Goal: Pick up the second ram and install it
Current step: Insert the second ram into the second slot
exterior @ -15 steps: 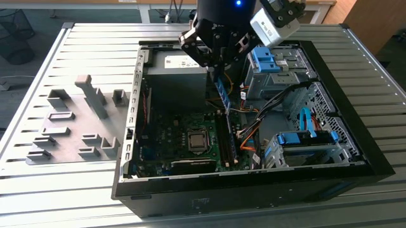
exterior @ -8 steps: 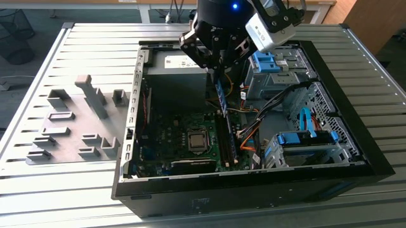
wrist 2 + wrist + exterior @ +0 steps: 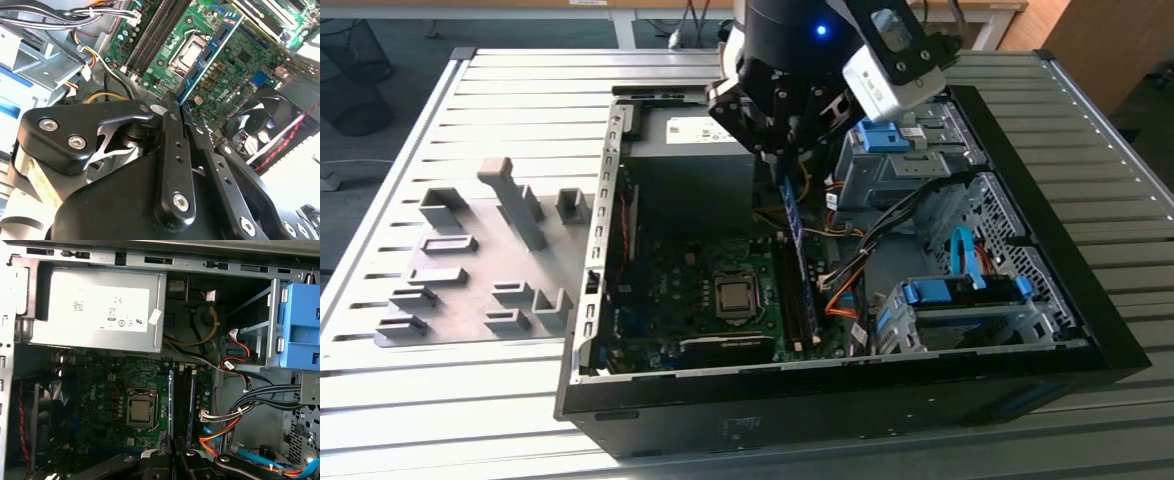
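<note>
My gripper (image 3: 783, 165) hangs over the open computer case (image 3: 594, 300), shut on the second ram (image 3: 794, 225). The ram is a thin bluish-green stick with dark chips, pointing down toward the motherboard (image 3: 667, 290). In the second wrist view the two black fingers (image 3: 172, 145) clamp one end of the ram (image 3: 207, 55), and its free end reaches over the board beside the silver processor (image 3: 189, 50). In the first wrist view the ram (image 3: 171, 405) appears edge-on, held above the board next to the long black slot rails (image 3: 181, 400).
A power supply (image 3: 97, 310) fills the case's far end. Blue drive cages (image 3: 961, 295) and orange, black and white cables (image 3: 225, 425) crowd the exterior view's right. A fan (image 3: 260, 120) sits by the board. A grey fixture plate (image 3: 467, 270) lies on the table.
</note>
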You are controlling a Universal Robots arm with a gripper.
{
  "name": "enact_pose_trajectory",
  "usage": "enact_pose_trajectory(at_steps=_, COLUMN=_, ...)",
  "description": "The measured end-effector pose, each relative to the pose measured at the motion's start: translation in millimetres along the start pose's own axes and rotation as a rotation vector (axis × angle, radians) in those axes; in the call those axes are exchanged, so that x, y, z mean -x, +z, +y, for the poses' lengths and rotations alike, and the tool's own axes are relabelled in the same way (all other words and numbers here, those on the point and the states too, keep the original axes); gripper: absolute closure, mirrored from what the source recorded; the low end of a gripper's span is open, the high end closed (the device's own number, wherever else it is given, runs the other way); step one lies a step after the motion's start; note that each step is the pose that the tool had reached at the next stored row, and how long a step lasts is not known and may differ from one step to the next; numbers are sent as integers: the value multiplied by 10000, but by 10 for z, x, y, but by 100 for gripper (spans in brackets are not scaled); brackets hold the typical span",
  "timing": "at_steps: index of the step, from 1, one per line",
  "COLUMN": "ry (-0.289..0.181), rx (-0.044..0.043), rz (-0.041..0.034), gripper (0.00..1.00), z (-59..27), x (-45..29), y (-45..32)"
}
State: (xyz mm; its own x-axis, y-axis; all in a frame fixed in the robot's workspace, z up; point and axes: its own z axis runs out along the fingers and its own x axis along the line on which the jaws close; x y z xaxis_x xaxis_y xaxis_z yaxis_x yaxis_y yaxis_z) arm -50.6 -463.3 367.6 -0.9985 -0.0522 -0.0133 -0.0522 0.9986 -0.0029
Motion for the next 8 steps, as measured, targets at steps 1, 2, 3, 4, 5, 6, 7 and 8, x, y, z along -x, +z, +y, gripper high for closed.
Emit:
enact_pose_trajectory(at_steps=1, ry=11, rx=0, rz=0, gripper=86, z=-1, x=18, y=18)
enact_pose_trajectory(at_steps=2, ry=25, rx=0, rz=-1, gripper=86, z=-2, x=35, y=35)
enact_pose_trajectory(at_steps=3, ry=41, rx=-1, rz=-1, gripper=86, z=-3, x=53, y=50)
enact_pose_trajectory(at_steps=4, ry=51, rx=-2, rz=0, gripper=86, z=-3, x=63, y=57)
enact_pose_trajectory(at_steps=5, ry=54, rx=-3, rz=0, gripper=86, z=-3, x=64, y=58)
enact_pose_trajectory(at_steps=6, ry=54, rx=-3, rz=0, gripper=86, z=-3, x=64, y=58)
enact_pose_trajectory(at_steps=7, ry=55, rx=-2, rz=0, gripper=86, z=-3, x=64, y=58)
enact_pose_trajectory(at_steps=8, ry=55, rx=-2, rz=0, gripper=86, z=-3, x=64, y=59)
